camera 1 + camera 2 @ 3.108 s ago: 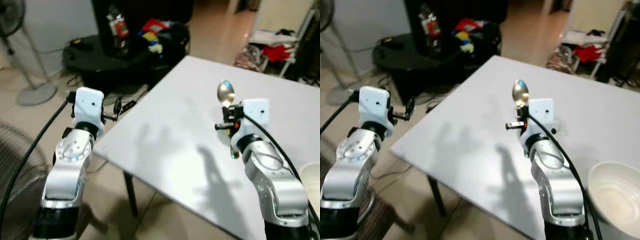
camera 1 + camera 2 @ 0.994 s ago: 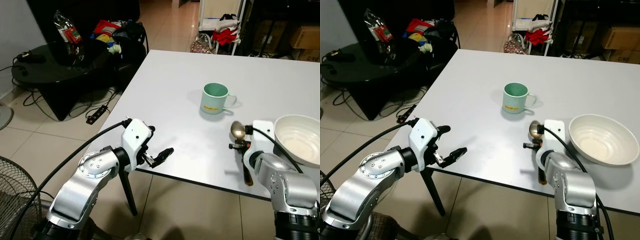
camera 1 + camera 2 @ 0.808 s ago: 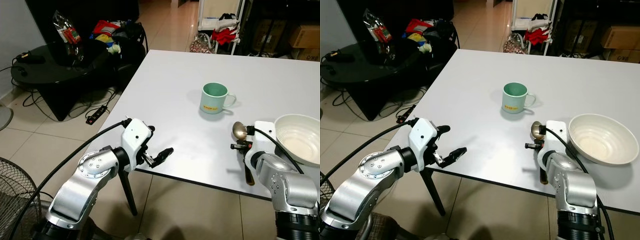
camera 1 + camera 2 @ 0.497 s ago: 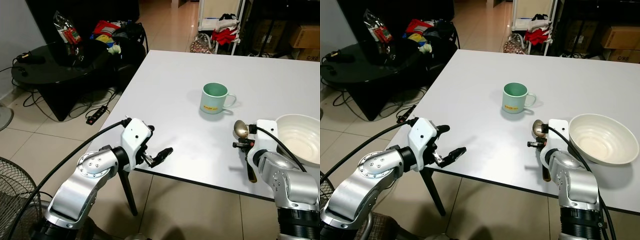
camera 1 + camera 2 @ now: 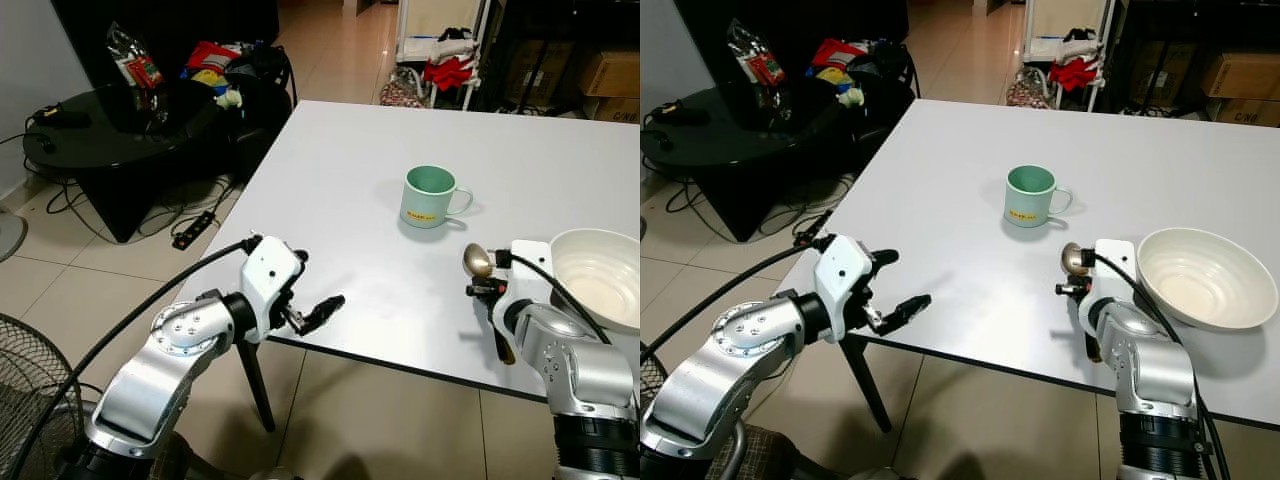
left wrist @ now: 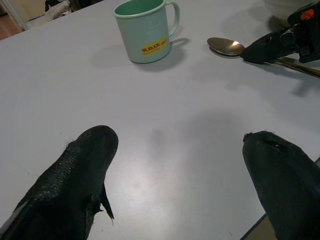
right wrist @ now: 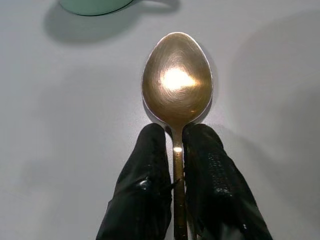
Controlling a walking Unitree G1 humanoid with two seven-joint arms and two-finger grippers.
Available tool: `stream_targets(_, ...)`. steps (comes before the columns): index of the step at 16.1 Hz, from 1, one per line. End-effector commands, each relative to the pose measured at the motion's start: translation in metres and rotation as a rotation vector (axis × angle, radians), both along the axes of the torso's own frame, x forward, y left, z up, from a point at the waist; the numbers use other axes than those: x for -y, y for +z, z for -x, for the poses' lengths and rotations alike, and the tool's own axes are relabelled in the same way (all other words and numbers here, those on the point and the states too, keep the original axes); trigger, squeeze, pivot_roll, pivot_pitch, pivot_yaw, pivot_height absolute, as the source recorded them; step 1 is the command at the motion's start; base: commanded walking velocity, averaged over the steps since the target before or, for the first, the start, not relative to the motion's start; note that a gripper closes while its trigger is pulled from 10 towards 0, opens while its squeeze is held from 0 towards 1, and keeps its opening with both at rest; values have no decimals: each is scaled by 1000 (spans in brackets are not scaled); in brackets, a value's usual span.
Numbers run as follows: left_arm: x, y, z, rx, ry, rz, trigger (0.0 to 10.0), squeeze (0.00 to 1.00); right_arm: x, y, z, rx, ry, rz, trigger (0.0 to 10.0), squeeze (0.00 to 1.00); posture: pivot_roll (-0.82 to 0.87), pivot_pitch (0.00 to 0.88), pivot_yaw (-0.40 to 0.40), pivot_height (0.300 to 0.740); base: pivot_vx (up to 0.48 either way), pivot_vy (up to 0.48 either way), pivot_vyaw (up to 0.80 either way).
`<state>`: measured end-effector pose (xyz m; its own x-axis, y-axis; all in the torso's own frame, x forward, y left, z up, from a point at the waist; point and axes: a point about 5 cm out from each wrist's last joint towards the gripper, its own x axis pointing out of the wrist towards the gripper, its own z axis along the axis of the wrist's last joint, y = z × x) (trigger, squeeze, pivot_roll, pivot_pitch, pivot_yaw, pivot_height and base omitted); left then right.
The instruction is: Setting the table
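Observation:
A brass-coloured spoon [image 7: 177,79] points away from me, with my right gripper [image 7: 175,145] shut on its handle just behind the bowl of the spoon. It is held low over the white table [image 5: 340,180], between a green mug [image 5: 428,196] and a white bowl [image 5: 1205,277]. I cannot tell whether the spoon [image 5: 477,260] touches the tabletop. My left gripper [image 5: 325,305] hovers open and empty at the table's near left edge, its fingers [image 6: 80,170] spread wide. Across the table from it lie the mug [image 6: 145,30] and the bowl.
A low black table [image 5: 90,140] with bags and clutter stands to the left, with cables [image 5: 195,225] on the tiled floor beside it. A fan [image 5: 25,400] is at the near left. A rack with clothes [image 5: 450,50] and boxes [image 5: 610,70] stands behind the table.
Three seconds ago the view showed a bare table corner and the spoon was held up high. The view has since swung round, and the spoon is low. In the last second it barely moved.

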<state>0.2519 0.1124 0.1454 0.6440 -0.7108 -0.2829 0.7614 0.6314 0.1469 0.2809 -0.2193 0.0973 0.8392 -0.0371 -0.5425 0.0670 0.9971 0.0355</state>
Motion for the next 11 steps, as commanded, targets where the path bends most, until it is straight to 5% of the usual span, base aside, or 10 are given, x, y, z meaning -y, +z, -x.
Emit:
stream_targets(1, -3, 3, 0, 13, 4, -7, 10000, 0, -4, 4, -1, 16, 11, 6, 10000, 1000, 59, 0, 78, 740, 0, 0, 0)
stream_targets(4, -6, 5, 0, 24, 31, 1, 10000, 0, -6, 21, 3, 69, -14, 13, 10000, 1000, 61, 0, 78, 740, 0, 0, 0)
stream_targets(8, -29, 24, -8, 153, 245, 57, 10000, 0, -33, 66, 24, 218, 69, 36, 10000, 1000, 53, 0, 91, 740, 0, 0, 0)
stream_targets(10, -40, 27, -14, 237, 470, 84, 10000, 0, -45, 74, 29, 353, 78, 66, 10000, 0, 46, 0, 104, 740, 0, 0, 0)
stream_targets(11, -41, 27, -13, 243, 502, 91, 10000, 0, -44, 78, 31, 407, 22, 71, 10000, 0, 47, 0, 103, 740, 0, -266, 0)
